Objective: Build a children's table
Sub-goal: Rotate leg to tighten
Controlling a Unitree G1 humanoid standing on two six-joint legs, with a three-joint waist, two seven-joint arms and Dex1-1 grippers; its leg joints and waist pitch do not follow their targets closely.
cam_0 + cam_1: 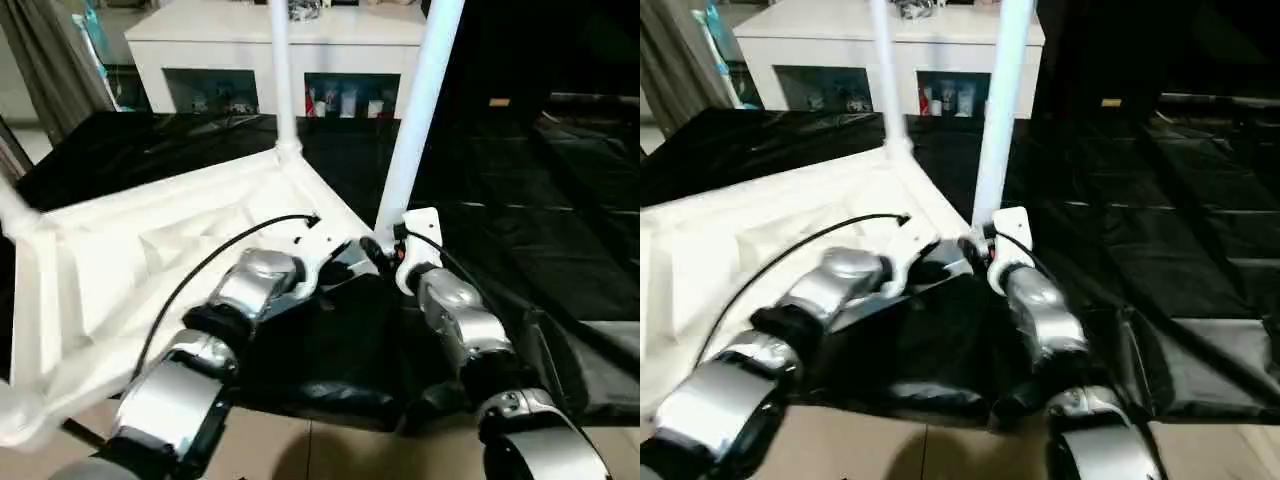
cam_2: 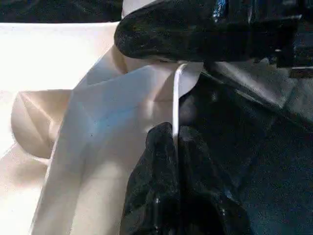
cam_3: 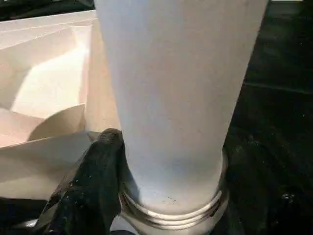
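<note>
Head views, table top: we see the white table top (image 1: 150, 260) lying upside down, ribs up, on a black sheet (image 1: 560, 230), partly hanging past its near edge.
Head views, legs: two white legs stand upright in corner sockets, the near leg (image 1: 415, 110) at the corner by our hands, the far leg (image 1: 281, 70) at the corner behind it.
Head views, left hand: our left hand (image 1: 345, 262) sits at the near corner of the top, just beside the base of the near leg.
Head views, right hand: our right hand (image 1: 392, 243) is at the foot of the near leg, on its right side.
Head views, background: white cabinet (image 1: 280, 50) with glass doors behind the sheet, tiled floor (image 1: 330, 450) in front.
Left wrist view, left hand: fingers (image 2: 161, 186) pressed together, pinching the thin rim of the table top (image 2: 117, 122) at the corner.
Left wrist view, other hand: a black finger of the right hand crosses just beyond that corner.
Right wrist view, leg: near leg (image 3: 176, 98) seated in its round socket (image 3: 171, 215), threads showing at the base.
Right wrist view, right hand: one black finger (image 3: 93, 186) lies against the leg's side; hand spread about the leg's width, we cannot tell if it grips the leg.
</note>
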